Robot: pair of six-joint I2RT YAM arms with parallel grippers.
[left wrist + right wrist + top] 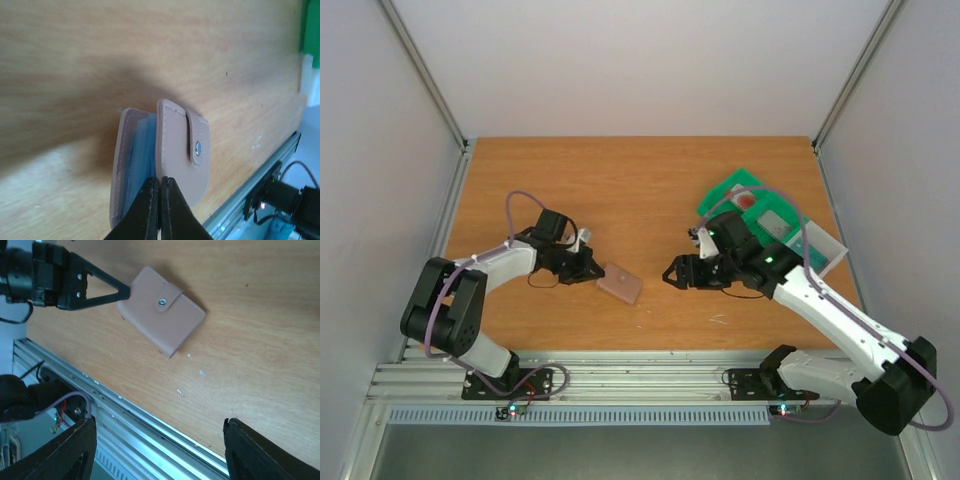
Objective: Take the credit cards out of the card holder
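The card holder (620, 283) lies on the wooden table (620, 180), in its near half and a little left of centre. Its tan outside faces up and its strap (167, 299) is buttoned over the back edge by a metal snap. The left gripper (592, 266) sits just left of it and reaches in low from the left. Its black fingers (145, 210) are pressed together at the holder's left edge. In the left wrist view the rim of the upper cover runs in between the fingertips, so the gripper is pinching that cover. There the two tan covers stand slightly agape, and blue-grey layers show between them (whether these are pockets or the edges of cards, I cannot tell).

The right gripper (672, 272) hangs to the right of the holder, apart from it, with bare table between them. Its jaws are spread wide and hold nothing. In the right wrist view its two fingers sit at the lower corners, and the holder lies beyond them towards the left arm.

Farther right and towards the back of the table, behind the right arm, stands a green tray (725, 190). Something red (748, 201) lies in it, too small to identify. An aluminium rail (640, 375) runs along the table's near edge, just near of the holder.
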